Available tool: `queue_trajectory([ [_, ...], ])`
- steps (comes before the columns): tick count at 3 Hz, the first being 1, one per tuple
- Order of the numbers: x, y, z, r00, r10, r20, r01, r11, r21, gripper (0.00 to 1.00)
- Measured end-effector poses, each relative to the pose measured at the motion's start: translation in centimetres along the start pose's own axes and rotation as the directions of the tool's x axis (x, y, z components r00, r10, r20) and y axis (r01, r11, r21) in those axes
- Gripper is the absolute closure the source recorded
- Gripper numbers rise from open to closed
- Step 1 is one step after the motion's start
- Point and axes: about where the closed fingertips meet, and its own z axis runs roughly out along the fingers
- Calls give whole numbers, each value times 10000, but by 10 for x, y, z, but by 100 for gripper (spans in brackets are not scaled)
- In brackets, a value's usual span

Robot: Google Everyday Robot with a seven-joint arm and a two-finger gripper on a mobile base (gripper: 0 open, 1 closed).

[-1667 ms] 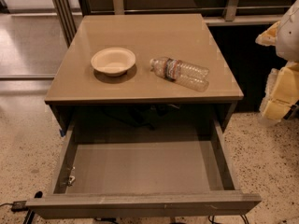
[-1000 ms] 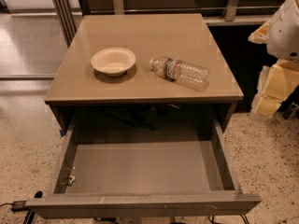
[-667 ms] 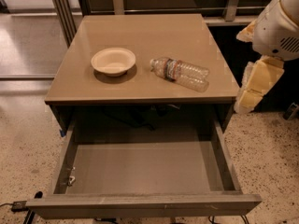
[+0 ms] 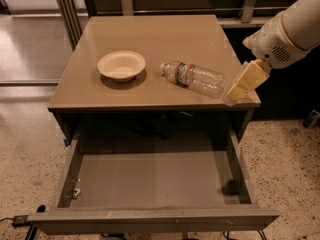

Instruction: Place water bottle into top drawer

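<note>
Tan surface (image 4: 165,34) in the middle of the view, with speckled floor (image 4: 295,159) at 4 o'clock and glossy floor at 10 o'clock. Carries a cream bowl (image 4: 121,65), upright, at 9 o'clock from its centre. Carries also the water bottle (image 4: 192,78) at 4 o'clock from its centre, near the bowl but apart from it. Lies on its side, white cap pointing to 10 o'clock, base to 4 o'clock, red-and-white label band close behind the neck.

Below the surface at 6 o'clock, the top drawer (image 4: 150,220), pulled far out, flat grey-brown bottom in full view. Holds only a small metallic bit (image 4: 76,191) in its 7 o'clock corner. No bottle inside.

Entering from 2 o'clock, a white arm (image 4: 290,29), ending in the gripper (image 4: 237,90) with a yellowish tip slanting down toward 7 o'clock. Hangs over the surface's 4 o'clock corner, just beside the bottle's base end at its 3 o'clock side. Grips nothing. Spread fully open.

At 7 o'clock on the floor, a dark cable (image 4: 20,219).
</note>
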Motion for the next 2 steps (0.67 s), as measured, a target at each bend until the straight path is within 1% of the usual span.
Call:
queue_trajectory([
  [1,0,0,0,10000,-12,1,12,10000,17,0],
  [2,-3,-4,12,9999,-49,-149,51,9999,136,0],
])
